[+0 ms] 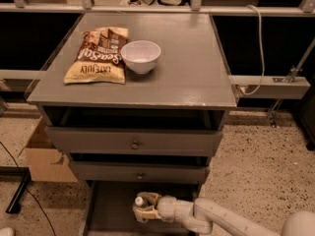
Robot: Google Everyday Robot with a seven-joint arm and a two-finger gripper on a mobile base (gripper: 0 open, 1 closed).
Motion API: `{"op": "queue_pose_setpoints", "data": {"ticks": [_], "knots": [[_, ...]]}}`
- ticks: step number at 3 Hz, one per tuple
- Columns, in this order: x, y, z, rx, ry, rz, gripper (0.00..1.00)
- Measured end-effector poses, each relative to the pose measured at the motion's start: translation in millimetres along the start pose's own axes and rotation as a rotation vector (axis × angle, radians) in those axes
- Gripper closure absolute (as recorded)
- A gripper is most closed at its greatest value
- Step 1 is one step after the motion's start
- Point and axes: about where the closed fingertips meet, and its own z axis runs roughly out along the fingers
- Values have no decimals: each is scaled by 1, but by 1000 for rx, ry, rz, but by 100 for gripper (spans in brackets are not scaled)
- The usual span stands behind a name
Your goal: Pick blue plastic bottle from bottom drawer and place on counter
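Observation:
The bottom drawer stands pulled open under the grey cabinet, dark inside. Over its middle, my gripper reaches in from the lower right on a pale arm. It is shut on the blue plastic bottle, whose white cap pokes up between the fingers while most of its body stays hidden. The counter is the flat grey cabinet top above, well up from the gripper.
On the counter's left half lie a brown and yellow snack bag and a white bowl. Two knobbed drawers sit slightly open above the bottom one. A cardboard box stands on the floor at left. A white cable hangs at right.

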Motion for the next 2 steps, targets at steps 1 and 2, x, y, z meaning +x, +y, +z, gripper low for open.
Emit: {"op": "queue_pose_setpoints", "data": {"ticks": [1,2], "knots": [[-36,-2,-31,67,-9,-30,100],[-75,3,-69,134,4,-58,100]]}}
